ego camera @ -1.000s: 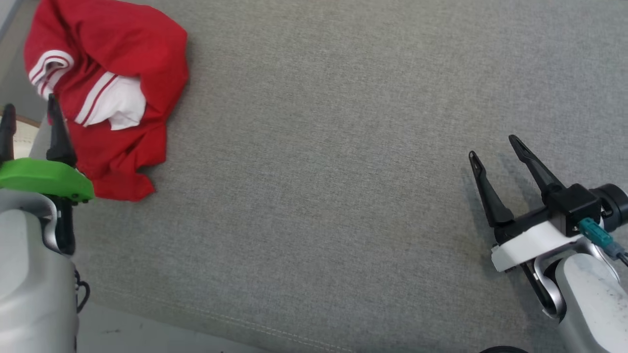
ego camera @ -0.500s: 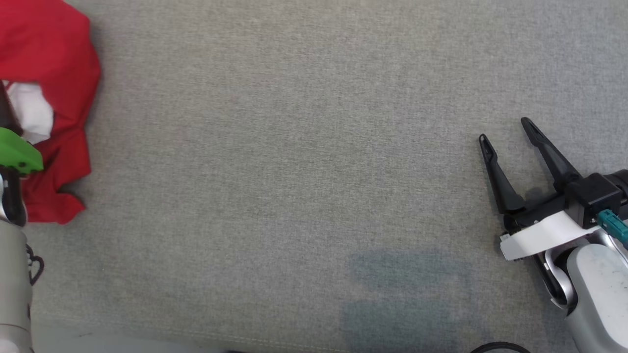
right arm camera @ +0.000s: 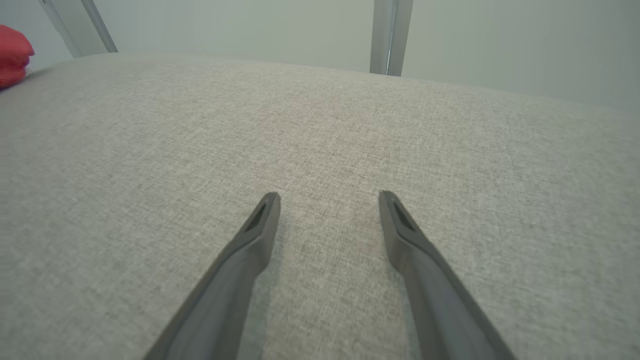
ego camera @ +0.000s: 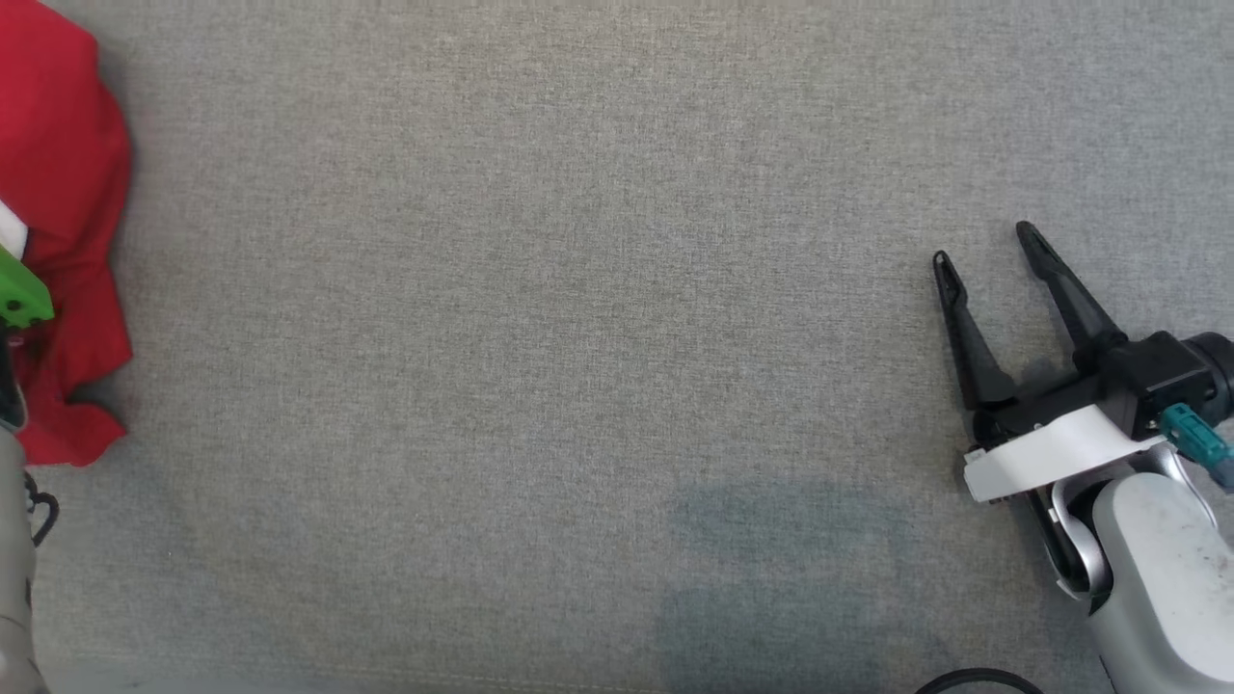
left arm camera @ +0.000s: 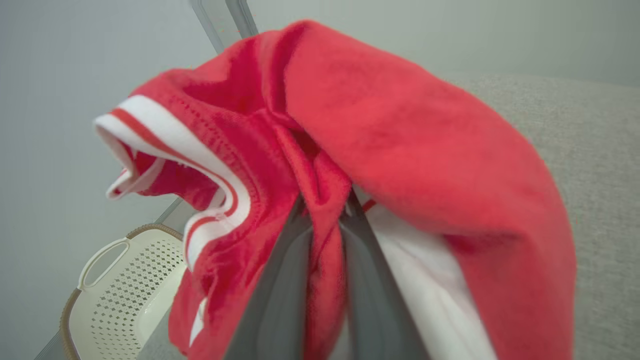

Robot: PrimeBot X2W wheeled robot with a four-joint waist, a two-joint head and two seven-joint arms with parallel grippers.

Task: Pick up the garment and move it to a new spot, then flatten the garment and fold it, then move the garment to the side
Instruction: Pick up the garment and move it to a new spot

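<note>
Left gripper (left arm camera: 325,206) clamps a fold of the red garment (left arm camera: 400,125), seemingly lifted; open right gripper (ego camera: 981,245) waits well apart, rightward.

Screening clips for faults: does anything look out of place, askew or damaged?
Nothing damaged. The red garment with white striped trim is crumpled at the left edge of the grey fabric surface, a fold pinched in the left gripper. A faint darker patch near the front edge may be shadow or stain.
</note>
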